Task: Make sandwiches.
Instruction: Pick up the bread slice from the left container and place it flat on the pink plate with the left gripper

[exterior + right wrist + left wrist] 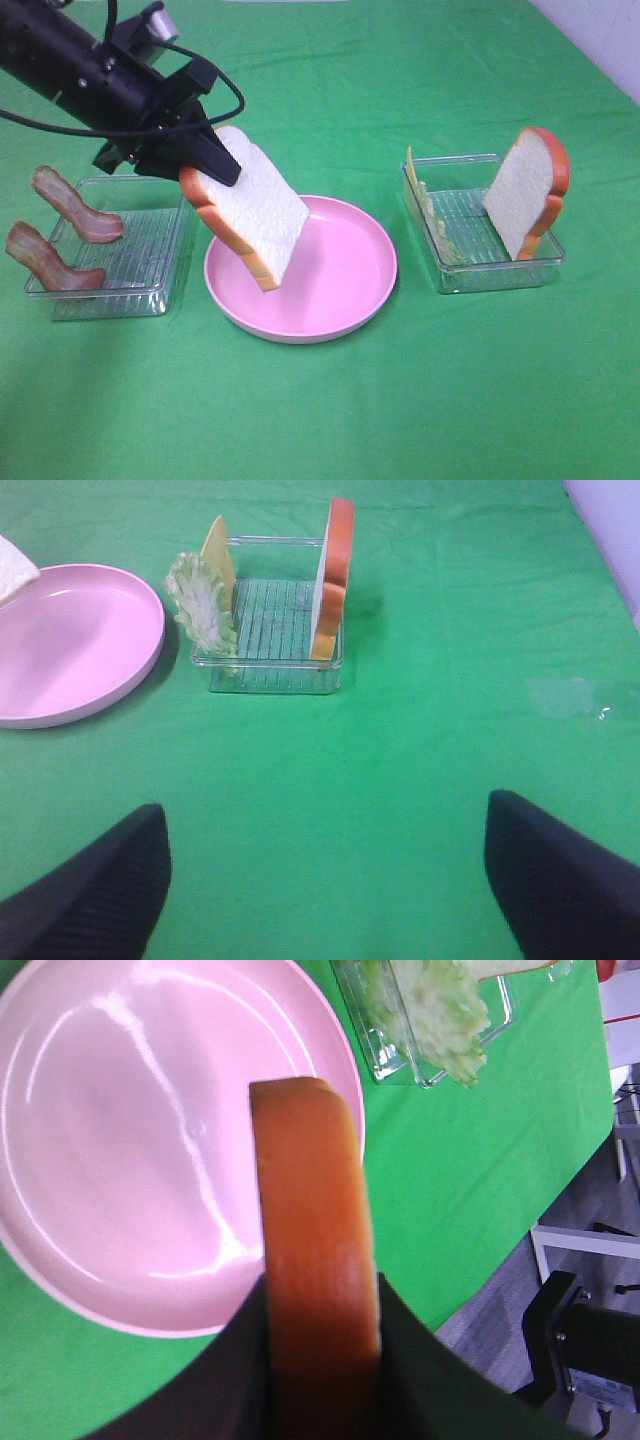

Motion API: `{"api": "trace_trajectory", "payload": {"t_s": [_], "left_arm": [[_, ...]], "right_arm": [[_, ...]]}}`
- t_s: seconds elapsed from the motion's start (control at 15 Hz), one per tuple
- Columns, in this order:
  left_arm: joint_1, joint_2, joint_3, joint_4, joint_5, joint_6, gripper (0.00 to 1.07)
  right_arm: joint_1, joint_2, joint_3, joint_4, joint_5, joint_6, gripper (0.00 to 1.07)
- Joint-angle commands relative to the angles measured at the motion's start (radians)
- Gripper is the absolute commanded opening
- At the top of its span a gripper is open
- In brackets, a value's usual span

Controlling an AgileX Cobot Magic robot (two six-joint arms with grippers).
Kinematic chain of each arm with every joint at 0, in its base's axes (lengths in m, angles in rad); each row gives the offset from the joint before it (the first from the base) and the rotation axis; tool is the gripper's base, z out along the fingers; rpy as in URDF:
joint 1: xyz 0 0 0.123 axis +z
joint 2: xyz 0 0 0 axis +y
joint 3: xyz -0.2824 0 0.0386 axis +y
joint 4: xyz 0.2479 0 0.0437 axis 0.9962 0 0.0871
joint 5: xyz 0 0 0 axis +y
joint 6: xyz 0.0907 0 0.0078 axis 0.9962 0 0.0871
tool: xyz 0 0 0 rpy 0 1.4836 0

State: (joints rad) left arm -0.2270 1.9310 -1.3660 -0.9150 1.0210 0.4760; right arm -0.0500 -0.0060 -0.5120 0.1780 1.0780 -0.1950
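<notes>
- Spanning your view, the green desk (500,400) carries the pink plate (345,290).
- Your left end effector (225,168) is clamped on a bread slice (262,215), tilted over the plate's left rim.
- Your right end effector (325,815) stands wide apart, well away from the plate.

Just below the left gripper (222,168), a round pink plate (345,290) on green cloth (450,400), with one clear ribbed tray (150,285) near that gripper on its outer side and a second clear tray (470,270) well apart from it, beyond the plate, both flat on the cloth.
</notes>
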Motion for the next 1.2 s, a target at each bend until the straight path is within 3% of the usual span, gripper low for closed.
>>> {"api": "trace_trajectory", "payload": {"t_s": [0.07,0.27,0.4,0.73,1.2], "left_arm": [[0.003,0.059,0.011,-0.114,-0.006,0.056,0.0],[0.003,0.143,0.011,-0.264,-0.013,0.135,0.0],[0.003,0.182,0.011,-0.314,-0.021,0.148,0.0],[-0.035,0.247,0.011,-0.353,-0.093,0.145,0.0],[-0.071,0.259,0.011,-0.324,-0.164,0.144,0.03]], "right_arm": [[-0.006,-0.013,0.005,0.003,-0.007,-0.007,0.8],[-0.006,-0.013,0.005,0.003,-0.007,-0.007,0.8],[-0.006,-0.013,0.005,0.003,-0.007,-0.007,0.8],[-0.006,-0.013,0.005,0.003,-0.007,-0.008,0.8],[-0.006,-0.013,0.005,0.003,-0.007,-0.008,0.8]]}}
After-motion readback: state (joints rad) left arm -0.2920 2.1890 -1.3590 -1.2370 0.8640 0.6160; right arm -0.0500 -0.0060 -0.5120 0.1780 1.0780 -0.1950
